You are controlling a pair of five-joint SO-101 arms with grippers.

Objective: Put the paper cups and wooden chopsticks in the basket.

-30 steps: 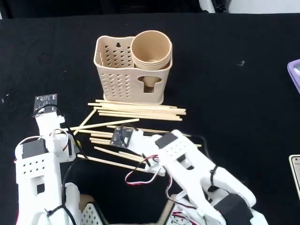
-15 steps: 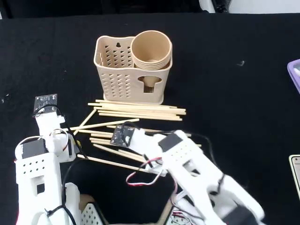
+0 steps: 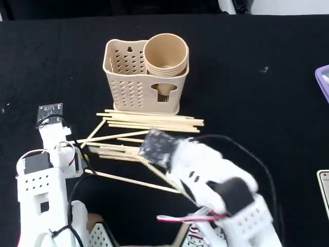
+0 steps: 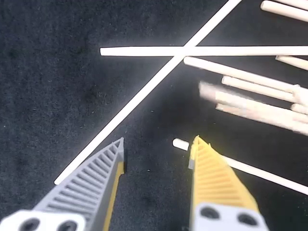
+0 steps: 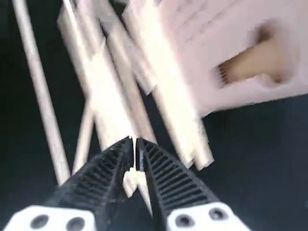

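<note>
Two white robot arms work at a black-covered table [image 3: 267, 128]. Nearest the camera, the left arm [image 3: 43, 175] sits at the table's front corner. The bulk of the right arm [image 3: 216, 180] reaches across the near end of a scatter of pale wooden chopsticks [image 3: 149, 121] and hides several of them.

The left gripper [image 4: 159, 143] hangs with its grey and yellow jaws spread apart and nothing between them. One stick's blunt end lies just beside the yellow tip, and two more cross just beyond.

The right gripper [image 5: 134, 140] has its black ribbed jaws pressed together on nothing, with the pile fanned out just past its tips.

Beyond the sticks stands the beige perforated plastic basket [image 3: 126, 77], upright, with a stack of tan paper cups [image 3: 166, 54] seated in its right side. A purple object [image 3: 323, 80] shows at the table's far right edge.

Over the last second the right arm has swung up and turned, and the near sticks under it have shifted. The left arm, basket and cups have not moved.
</note>
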